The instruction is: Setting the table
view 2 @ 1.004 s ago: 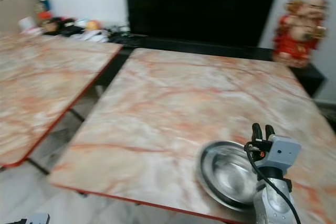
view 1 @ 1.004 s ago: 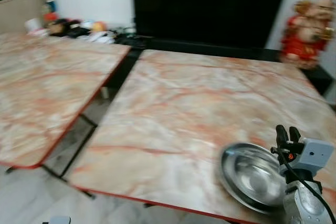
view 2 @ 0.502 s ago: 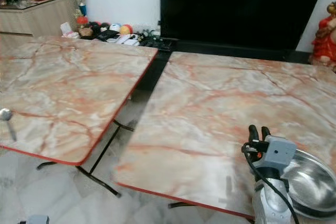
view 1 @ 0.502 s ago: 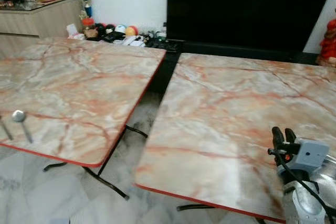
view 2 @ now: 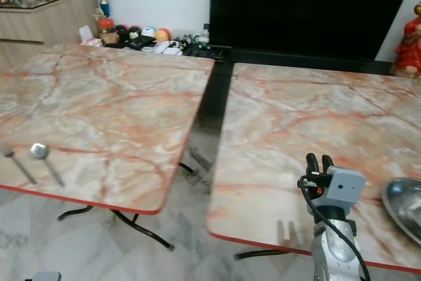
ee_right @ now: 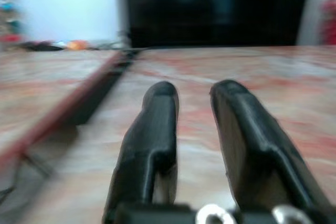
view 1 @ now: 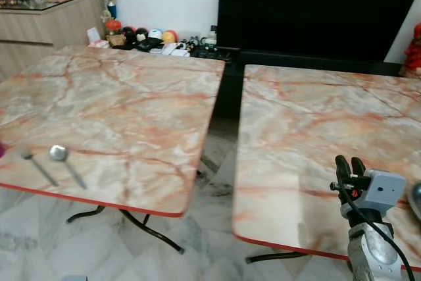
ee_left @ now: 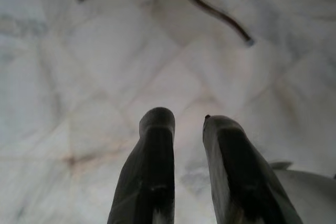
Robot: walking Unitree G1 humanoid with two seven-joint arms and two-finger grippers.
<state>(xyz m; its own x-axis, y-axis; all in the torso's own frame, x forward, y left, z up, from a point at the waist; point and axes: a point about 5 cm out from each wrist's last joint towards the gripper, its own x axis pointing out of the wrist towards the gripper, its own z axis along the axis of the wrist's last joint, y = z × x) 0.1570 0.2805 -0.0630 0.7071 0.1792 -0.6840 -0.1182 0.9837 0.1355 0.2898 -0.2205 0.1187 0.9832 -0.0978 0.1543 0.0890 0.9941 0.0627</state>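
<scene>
A steel bowl (view 2: pixel 402 203) sits on the right marble table (view 2: pixel 296 129), near its front edge at the far right of the eye views. Two metal utensils lie near the front edge of the left marble table (view 1: pixel 118 103): a spoon (view 1: pixel 60 156) and a second piece (view 1: pixel 27 156) beside it. My right gripper (view 2: pixel 316 161) is raised over the right table's front part, left of the bowl, open by a narrow gap with nothing between its fingers (ee_right: pixel 152 129). My left gripper (ee_left: pixel 188 129) hangs over the floor, open by a narrow gap and holding nothing.
A gap with black folding legs (view 1: pixel 158 231) separates the two tables. A large dark screen (view 1: pixel 316 4) stands behind them. A wooden sideboard (view 1: pixel 46 24) is at the back left, small items (view 1: pixel 151 39) sit beyond the left table, and a red figurine (view 2: pixel 408 44) is at the back right.
The camera has swung left. The left table with its utensils has come into view and the bowl now shows at the right edge of the view. My right gripper has moved left.
</scene>
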